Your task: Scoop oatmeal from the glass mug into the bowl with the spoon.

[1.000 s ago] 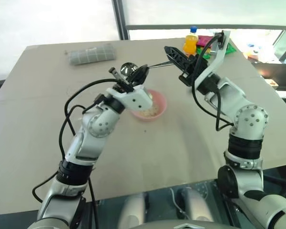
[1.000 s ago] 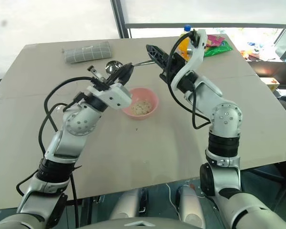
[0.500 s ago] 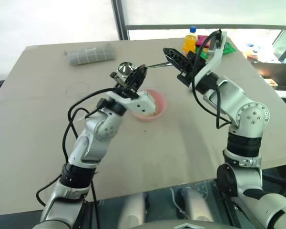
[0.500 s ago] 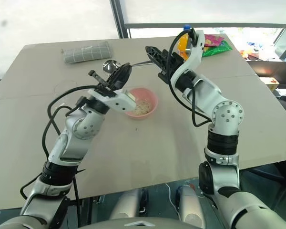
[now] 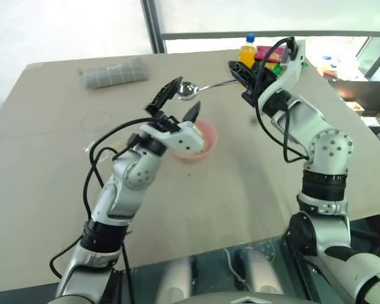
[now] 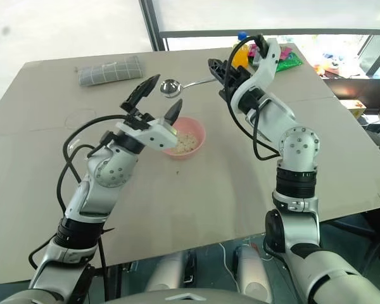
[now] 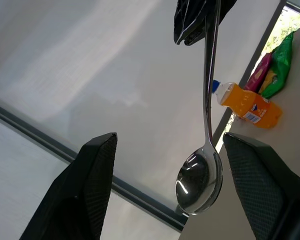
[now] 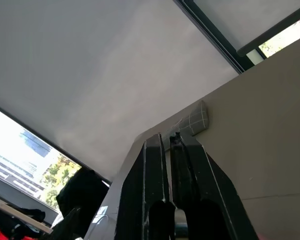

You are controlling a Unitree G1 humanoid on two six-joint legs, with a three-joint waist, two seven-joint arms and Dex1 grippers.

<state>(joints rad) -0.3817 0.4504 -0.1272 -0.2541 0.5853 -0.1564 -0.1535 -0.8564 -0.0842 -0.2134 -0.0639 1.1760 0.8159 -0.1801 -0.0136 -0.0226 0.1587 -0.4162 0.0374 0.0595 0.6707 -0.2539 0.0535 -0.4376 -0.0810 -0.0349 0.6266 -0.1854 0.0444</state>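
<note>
Overhead, the right pincer (image 6: 220, 71) pinches the shiny spoon's (image 6: 170, 87) thin handle above the table (image 6: 240, 190); the left pincer (image 6: 158, 100) gapes beneath it, beside the smooth pink bowl (image 6: 194, 130) of grainy oatmeal (image 6: 186, 143).

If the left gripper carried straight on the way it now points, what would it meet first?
Most likely the shiny silver metal spoon: its oval bowl hangs between the open black fingers of the left gripper, though how far ahead it lies is unclear.

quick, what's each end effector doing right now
Left end effector: open, holding nothing.
Right end effector: closed on the spoon handle.
</note>
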